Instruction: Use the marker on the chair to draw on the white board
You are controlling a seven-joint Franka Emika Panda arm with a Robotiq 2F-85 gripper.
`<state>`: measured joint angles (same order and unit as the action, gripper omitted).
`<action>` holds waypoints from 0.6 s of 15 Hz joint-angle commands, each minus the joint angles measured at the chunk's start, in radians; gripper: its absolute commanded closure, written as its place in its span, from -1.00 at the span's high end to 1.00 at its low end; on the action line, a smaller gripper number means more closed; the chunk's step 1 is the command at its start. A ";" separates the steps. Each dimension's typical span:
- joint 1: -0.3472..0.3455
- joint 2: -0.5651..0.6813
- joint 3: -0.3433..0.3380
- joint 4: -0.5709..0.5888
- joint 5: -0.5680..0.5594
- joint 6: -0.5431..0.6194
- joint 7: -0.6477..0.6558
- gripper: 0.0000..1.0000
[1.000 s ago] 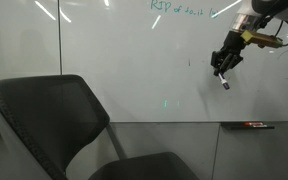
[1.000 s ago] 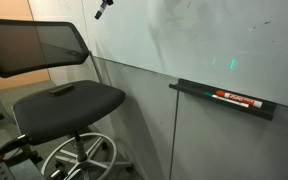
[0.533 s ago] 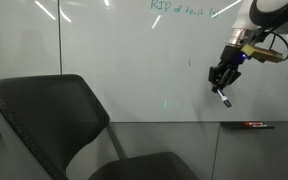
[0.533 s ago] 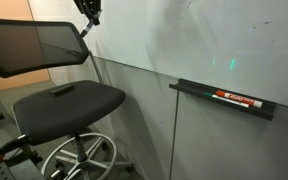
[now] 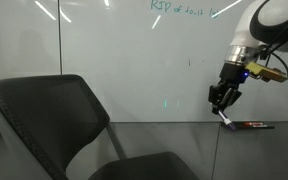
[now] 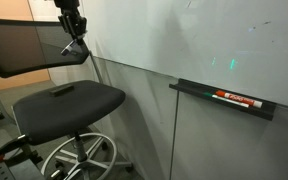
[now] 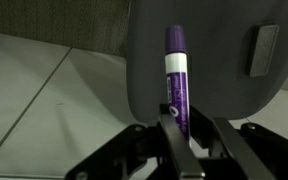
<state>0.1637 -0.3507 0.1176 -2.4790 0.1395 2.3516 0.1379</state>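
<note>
Currently the gripper [image 7: 180, 128] is closed on the marker [image 7: 176, 75], fingers clamped on the lower barrel. In the wrist view the marker's long axis runs straight out from the fingers. Its body is purple with a white band, and the far end is directed at the dark chair [image 7: 209, 60] below. In an exterior view the marker [image 5: 226, 119] points downward, slightly tilted, close before the white board [image 5: 114, 60]; contact with the board cannot be determined. Open room lies between marker and chair [image 6: 69, 100]. A tray [image 6: 199, 92] at the board's lower edge holds a red-and-white marker [image 6: 234, 99]. The arm [image 5: 269, 25] is cut off at the frame edge, and the tip of the held marker is too small to make out.
</note>
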 commanded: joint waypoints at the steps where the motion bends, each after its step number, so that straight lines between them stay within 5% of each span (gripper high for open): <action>1: 0.031 -0.002 0.007 -0.068 0.060 0.062 -0.050 -0.85; 9: 0.100 0.057 0.027 -0.153 0.145 0.190 -0.113 -0.85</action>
<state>0.2360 -0.3087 0.1401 -2.6064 0.2300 2.4795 0.0715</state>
